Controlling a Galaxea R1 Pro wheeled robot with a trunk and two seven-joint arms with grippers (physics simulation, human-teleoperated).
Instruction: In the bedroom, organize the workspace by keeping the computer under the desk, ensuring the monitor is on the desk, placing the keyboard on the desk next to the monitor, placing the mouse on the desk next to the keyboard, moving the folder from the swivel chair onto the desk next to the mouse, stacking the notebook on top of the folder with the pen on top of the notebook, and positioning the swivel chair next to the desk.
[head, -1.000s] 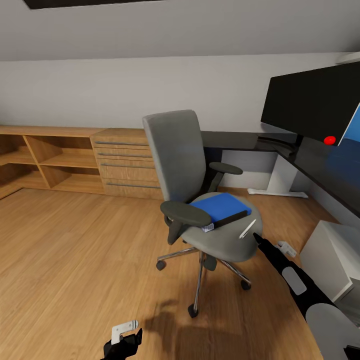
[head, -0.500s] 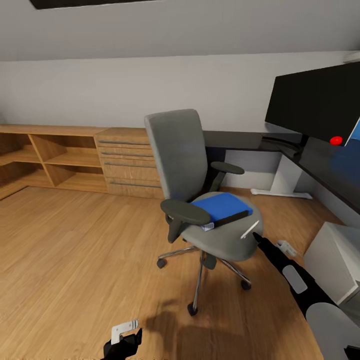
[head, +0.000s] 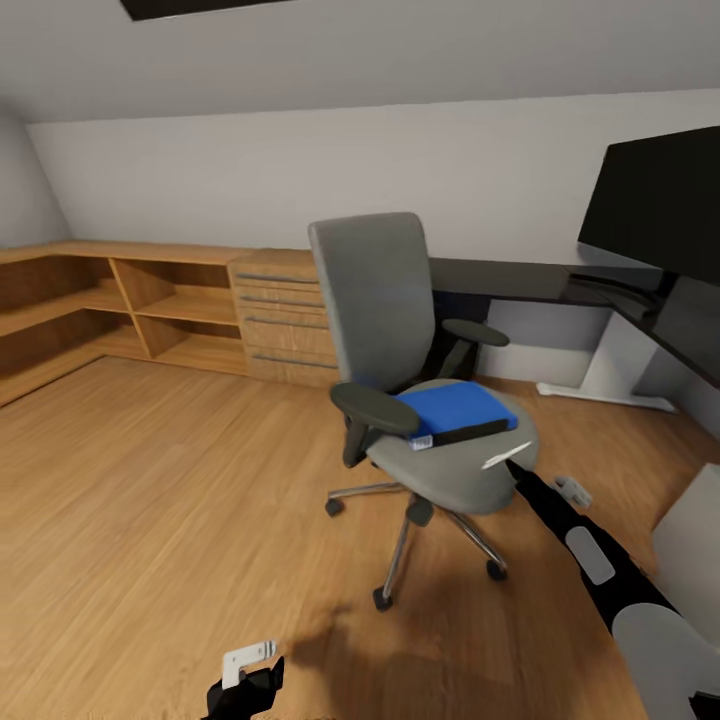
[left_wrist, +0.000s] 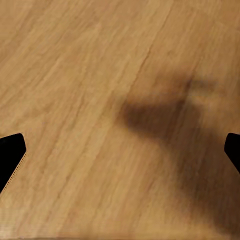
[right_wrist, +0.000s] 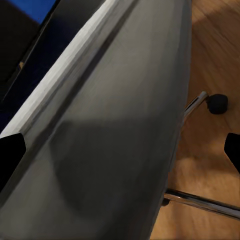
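Swivel chair (head: 375, 300) near the middle of the head view, on the wooden floor (head: 150, 500), well apart from the desk (head: 500, 280) behind it and to its right. Backrest upright, seat turned toward the right arm, chrome star base and castors under it.

Folder (head: 450, 408) flat on the seat, bright blue, between the two armrests. Dark strip along its front edge, with a small white patch at one end; spine or notebook, cannot tell which. Pen (head: 497, 460) a thin pale stick on the seat just in front of that strip, close to the seat's rim.

Monitor (head: 660, 200) upright on the desk at the right edge, partly cut off by the frame. Light wooden shelves and drawers (head: 280, 310) along the far wall, to the left of the chair.

Right gripper (head: 512, 468) reaches out to the seat's front rim, tip just beside the pen; touching it or not, cannot tell. Seen from its wrist, right gripper (right_wrist: 120, 152) spread wide, grasping nothing, with the grey seat edge (right_wrist: 110, 125) between the fingertips and one castor (right_wrist: 216, 103) on the floor beyond.

Left gripper (head: 245, 680) low at the bottom of the head view, well apart from the chair. From its wrist, left gripper (left_wrist: 120, 150) also spread wide and empty, bare floor and a soft shadow below it.
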